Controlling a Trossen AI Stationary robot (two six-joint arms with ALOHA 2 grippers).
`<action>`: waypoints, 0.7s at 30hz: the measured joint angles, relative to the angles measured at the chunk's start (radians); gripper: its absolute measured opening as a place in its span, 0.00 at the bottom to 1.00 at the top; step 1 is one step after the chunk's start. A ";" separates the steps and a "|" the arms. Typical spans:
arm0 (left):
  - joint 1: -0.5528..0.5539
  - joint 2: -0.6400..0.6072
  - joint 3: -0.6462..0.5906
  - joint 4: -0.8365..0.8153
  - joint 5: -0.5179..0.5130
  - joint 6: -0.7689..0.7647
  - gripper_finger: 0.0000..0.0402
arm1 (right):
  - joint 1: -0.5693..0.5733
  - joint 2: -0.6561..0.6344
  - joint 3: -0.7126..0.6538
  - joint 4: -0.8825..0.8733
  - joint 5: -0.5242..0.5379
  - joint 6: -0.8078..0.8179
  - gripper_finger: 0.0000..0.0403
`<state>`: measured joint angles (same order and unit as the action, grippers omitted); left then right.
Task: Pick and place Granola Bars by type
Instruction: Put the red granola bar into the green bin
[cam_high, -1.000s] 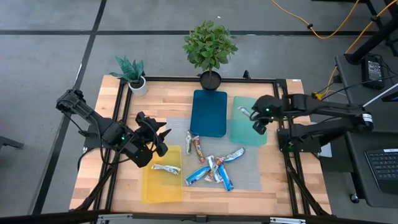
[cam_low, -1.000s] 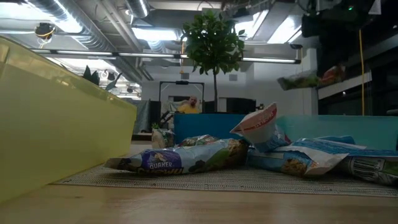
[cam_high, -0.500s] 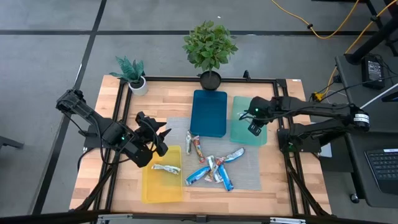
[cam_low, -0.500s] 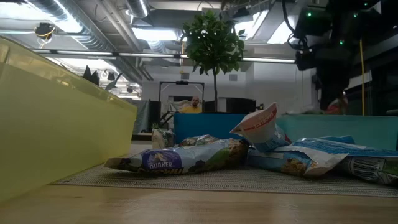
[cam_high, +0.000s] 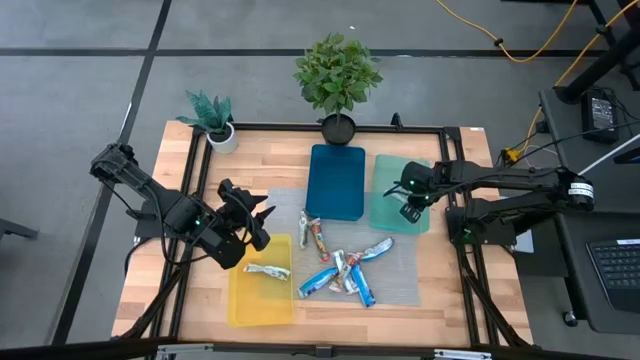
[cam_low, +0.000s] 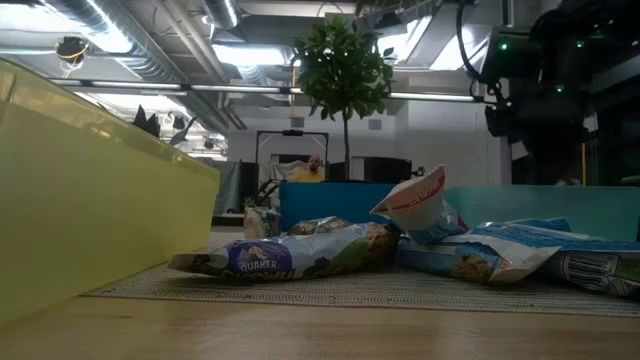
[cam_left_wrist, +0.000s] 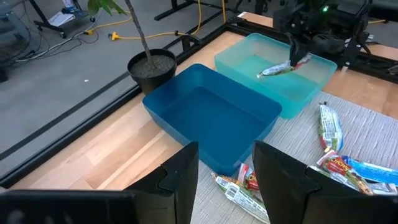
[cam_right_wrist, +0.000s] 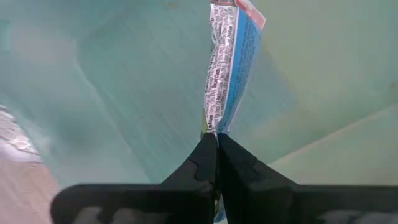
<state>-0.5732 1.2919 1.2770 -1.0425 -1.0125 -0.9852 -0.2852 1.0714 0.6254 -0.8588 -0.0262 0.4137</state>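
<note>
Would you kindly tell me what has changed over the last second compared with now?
The right claw, still shut on a granola bar, moved lower over the teal tray. The left claw stayed open over the yellow tray; the bar in that tray and the pile on the mat did not move.

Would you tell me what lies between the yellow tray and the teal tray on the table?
In the high view, the loose granola bars on the grey mat lie between the yellow tray and teal tray.
</note>
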 joint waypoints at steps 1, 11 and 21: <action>0.000 0.000 0.000 0.000 0.000 0.000 0.36 | 0.000 0.000 0.000 0.002 -0.002 0.002 0.03; 0.000 0.000 0.000 0.000 0.000 -0.009 0.36 | 0.000 0.002 -0.009 0.052 -0.002 0.030 0.04; 0.000 0.000 0.000 0.000 0.002 -0.015 0.36 | 0.000 0.002 -0.009 0.068 -0.026 0.029 0.19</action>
<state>-0.5730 1.2919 1.2766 -1.0424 -1.0107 -1.0000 -0.2852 1.0729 0.6167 -0.7908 -0.0527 0.4423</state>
